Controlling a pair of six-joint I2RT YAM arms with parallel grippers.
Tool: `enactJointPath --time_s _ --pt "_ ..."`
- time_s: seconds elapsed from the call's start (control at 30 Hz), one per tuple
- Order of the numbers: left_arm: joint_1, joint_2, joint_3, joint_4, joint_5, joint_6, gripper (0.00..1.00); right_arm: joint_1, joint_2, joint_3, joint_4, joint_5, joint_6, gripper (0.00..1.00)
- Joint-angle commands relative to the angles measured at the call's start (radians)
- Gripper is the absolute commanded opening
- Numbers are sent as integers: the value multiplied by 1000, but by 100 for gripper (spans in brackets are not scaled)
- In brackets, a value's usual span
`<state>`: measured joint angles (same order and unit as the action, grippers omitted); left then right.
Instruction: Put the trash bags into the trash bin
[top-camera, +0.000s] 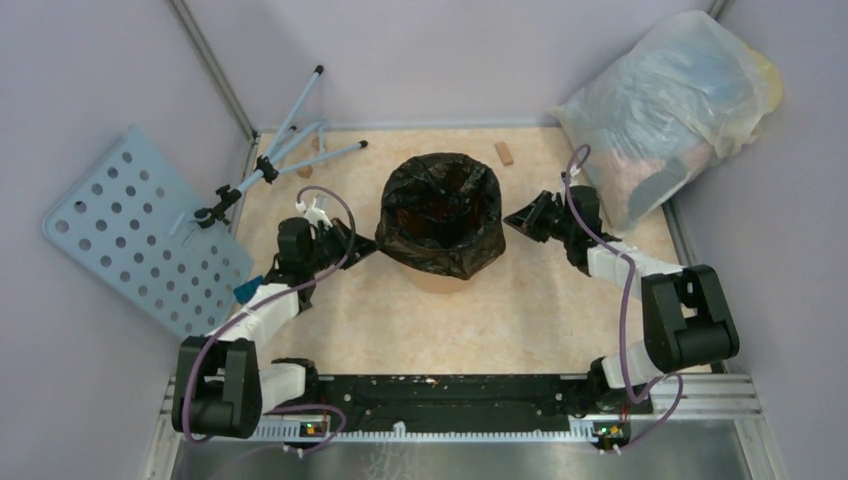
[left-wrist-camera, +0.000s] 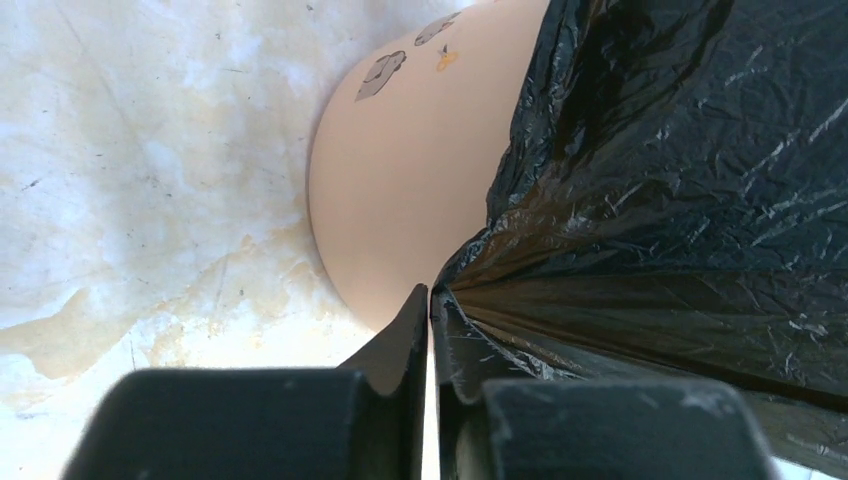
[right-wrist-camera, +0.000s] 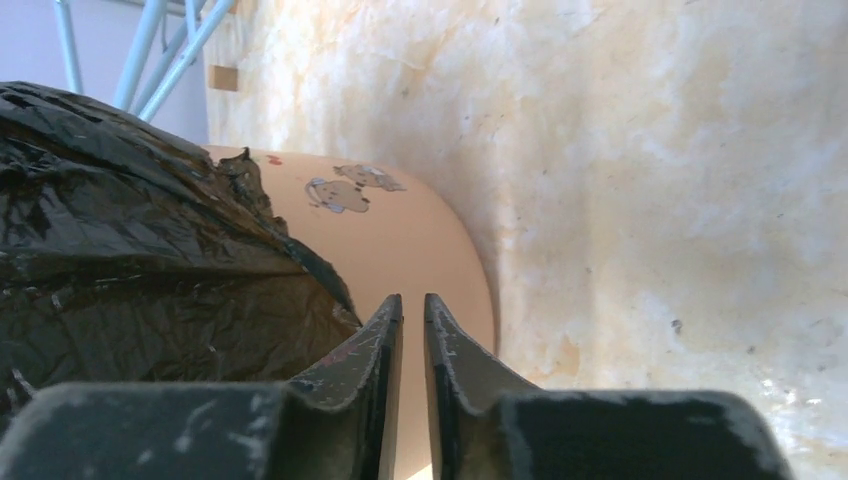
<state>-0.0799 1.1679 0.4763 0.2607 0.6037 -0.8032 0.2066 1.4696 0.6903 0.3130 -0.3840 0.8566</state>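
The black trash bag (top-camera: 440, 215) is draped over the round orange trash bin (top-camera: 437, 283) in the middle of the table, lining its mouth and hanging down its walls. My left gripper (top-camera: 358, 247) is at the bag's lower left edge. In the left wrist view the jaws (left-wrist-camera: 432, 292) are shut, and the bag (left-wrist-camera: 680, 180) fans out from their tips beside the bin wall (left-wrist-camera: 400, 180). My right gripper (top-camera: 510, 219) is at the bag's right side. Its jaws (right-wrist-camera: 412, 298) are nearly together and only the bin wall (right-wrist-camera: 400, 240) shows through the slit. The bag (right-wrist-camera: 130, 250) lies just left of them.
A big translucent stuffed bag (top-camera: 670, 100) fills the back right corner. A blue perforated board (top-camera: 130, 230) leans at the left wall, with a blue tripod stand (top-camera: 290, 150) behind it. A small wooden block (top-camera: 503, 153) lies behind the bin.
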Motion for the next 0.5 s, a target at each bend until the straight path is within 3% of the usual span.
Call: enactJointPath --time_s 0.0,0.2,0.33,0.47 --pt "5 -25 17 -17 -26 55 17 -8 -10 43 -40 52 -73 28" --pt "4 -124 81 -184 -126 151 40 -5 -189 157 -336 275 -244 43" --pt "1 -256 95 -249 -192 190 49 23 -321 243 -462 393 -354 53" --pt "0 -316 127 -319 -213 213 53 107 -346 395 -578 428 -460 47"
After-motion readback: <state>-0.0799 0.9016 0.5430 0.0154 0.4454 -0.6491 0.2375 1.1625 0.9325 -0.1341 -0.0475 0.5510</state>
